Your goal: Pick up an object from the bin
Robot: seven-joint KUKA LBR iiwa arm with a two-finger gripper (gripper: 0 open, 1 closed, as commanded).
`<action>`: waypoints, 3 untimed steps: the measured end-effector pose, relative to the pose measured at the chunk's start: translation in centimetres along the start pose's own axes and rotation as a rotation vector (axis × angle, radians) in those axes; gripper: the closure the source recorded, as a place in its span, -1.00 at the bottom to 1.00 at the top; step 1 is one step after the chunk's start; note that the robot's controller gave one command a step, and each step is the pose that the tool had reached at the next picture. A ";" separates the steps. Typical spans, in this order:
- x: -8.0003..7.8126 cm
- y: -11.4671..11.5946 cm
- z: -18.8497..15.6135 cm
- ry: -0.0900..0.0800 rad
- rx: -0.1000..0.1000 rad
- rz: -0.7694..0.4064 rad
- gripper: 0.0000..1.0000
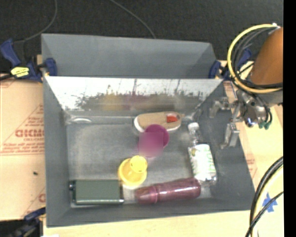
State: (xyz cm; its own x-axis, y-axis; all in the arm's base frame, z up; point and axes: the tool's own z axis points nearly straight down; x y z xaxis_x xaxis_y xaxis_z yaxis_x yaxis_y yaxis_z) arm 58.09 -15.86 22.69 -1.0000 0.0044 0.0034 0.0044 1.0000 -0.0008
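Note:
My gripper (230,127) hangs over the bin's right wall, above and to the right of the things on the floor, with nothing seen in it. Nearest to it, just to its lower left, lies a small clear bottle with a white and green label (203,163), its cap pointing to the back of the bin. A translucent magenta cup (154,139) lies on its side near the middle. Behind the cup sits a beige oblong dish with a red piece on it (159,121).
Along the front wall lie a dark maroon cylinder (170,190), a yellow round toy (133,171) and a dark flat rectangular device (96,191). The arm with its orange cover and cables stands outside the bin's right rim.

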 end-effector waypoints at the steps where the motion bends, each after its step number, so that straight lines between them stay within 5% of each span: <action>1: -0.1 0.1 -0.5 -0.008 0.001 -0.005 -1.00; 2: -3.2 2.8 8.9 -0.007 0.002 -0.279 -1.00; 3: -5.9 6.0 15.1 -0.022 0.002 -0.122 -1.00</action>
State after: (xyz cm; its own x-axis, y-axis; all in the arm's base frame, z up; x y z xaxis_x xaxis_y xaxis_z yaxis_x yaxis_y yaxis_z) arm 63.92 -9.91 7.59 -0.9929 -0.1178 -0.0188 -0.1177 0.9930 -0.0035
